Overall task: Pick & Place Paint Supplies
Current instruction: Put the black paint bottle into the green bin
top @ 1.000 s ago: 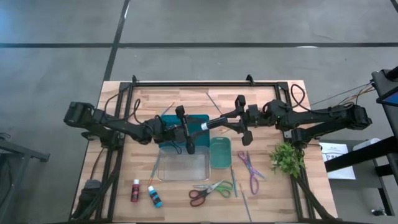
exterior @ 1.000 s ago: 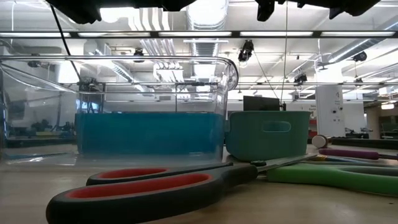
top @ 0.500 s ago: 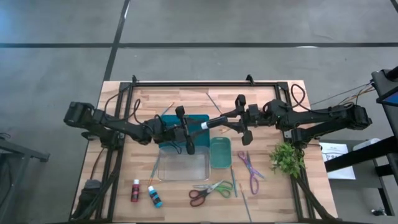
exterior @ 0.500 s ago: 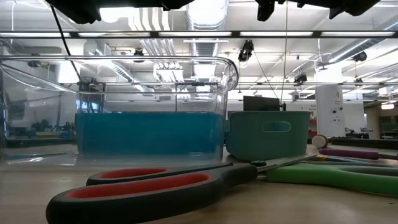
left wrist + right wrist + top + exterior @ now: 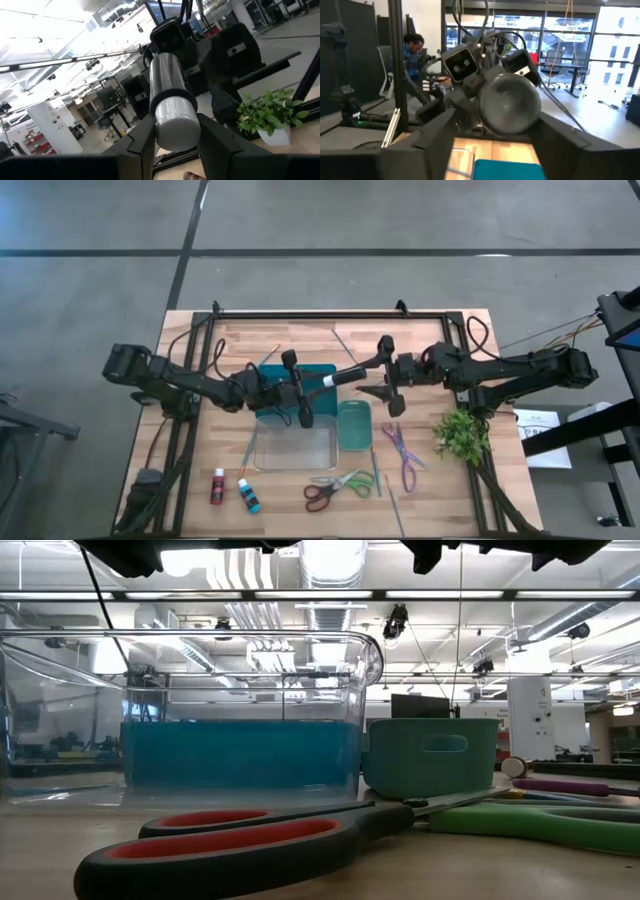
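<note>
Both arms meet mid-worktop: the left gripper (image 5: pixel 303 395) is clamped on a dark white-capped paint bottle (image 5: pixel 170 107), the wrist view shows, above the teal rectangular container (image 5: pixel 318 372); right gripper (image 5: pixel 383 380) spread open around its dark end. Only the top view shows the red-and-green-handled scissors (image 5: pixel 338 486) whole, near the front edge.

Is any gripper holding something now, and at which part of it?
The left gripper holds a dark paint bottle by its white cap end. The right gripper is open around the bottle's dark end.
</note>
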Robot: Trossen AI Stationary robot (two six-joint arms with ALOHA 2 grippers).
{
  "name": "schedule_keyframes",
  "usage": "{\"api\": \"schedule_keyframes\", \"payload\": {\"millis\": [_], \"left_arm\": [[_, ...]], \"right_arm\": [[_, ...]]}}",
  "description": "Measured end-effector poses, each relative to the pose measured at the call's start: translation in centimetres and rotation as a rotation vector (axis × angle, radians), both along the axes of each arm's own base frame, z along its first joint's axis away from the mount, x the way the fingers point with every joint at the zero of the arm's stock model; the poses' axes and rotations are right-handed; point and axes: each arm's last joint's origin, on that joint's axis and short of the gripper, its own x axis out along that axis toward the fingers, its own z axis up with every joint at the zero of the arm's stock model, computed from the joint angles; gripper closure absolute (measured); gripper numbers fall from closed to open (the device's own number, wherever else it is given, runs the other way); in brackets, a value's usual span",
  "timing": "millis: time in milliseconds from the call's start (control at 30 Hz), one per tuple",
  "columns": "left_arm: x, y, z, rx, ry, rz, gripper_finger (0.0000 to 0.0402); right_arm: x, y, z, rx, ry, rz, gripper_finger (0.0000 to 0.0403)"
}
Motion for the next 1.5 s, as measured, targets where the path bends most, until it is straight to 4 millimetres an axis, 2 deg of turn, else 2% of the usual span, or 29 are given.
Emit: {"api": "schedule_keyframes", "payload": {"millis": [133,267,500,633,767,900,1000,1100,1233,1400,1500], "left_arm": [[0.0,0.0,-0.1,0.001,0.008,0.003,0.0284],[0.1,0.1,-0.5,0.0,0.052,0.028,0.0284],[0.1,0.2,-1.0,-0.061,0.102,0.079,0.0284],[0.8,0.2,-1.0,-0.106,0.235,0.104,0.0284],[2.2,0.0,1.4,-0.111,0.463,0.117,0.0284],[2.6,-0.2,6.6,-0.125,0.581,0.042,0.0284],[1.8,0.4,10.5,-0.183,0.684,0.017,0.0284],[1.4,0.9,13.3,-0.246,0.749,0.022,0.0284],[2.6,0.9,14.1,-0.263,0.882,0.048,0.0284],[5.8,0.6,12.6,-0.238,1.08,0.074,0.0284],[7.5,0.4,12.2,-0.246,1.146,0.028,0.0284]], "right_arm": [[0.0,0.1,0.1,-0.047,-0.013,-0.008,0.0082],[-0.8,0.1,0.9,-0.084,-0.052,-0.018,0.0043],[-3.5,0.4,2.8,-0.09,-0.105,-0.011,0.0034],[-4.6,1.0,2.7,-0.069,-0.051,0.024,0.0034],[-5.1,1.5,1.6,-0.067,-0.011,0.054,0.0034],[-5.6,1.5,0.9,-0.064,-0.001,0.034,0.0033],[-6.2,1.4,0.6,-0.063,-0.01,0.026,0.0033],[-7.1,1.4,0.3,-0.063,-0.018,0.028,0.0033],[-8.3,1.4,0.2,-0.065,-0.05,0.028,0.0033],[-10.1,1.4,1.0,-0.062,-0.125,0.033,0.0033],[-11.0,1.4,1.2,-0.06,-0.126,0.036,0.0033]]}}
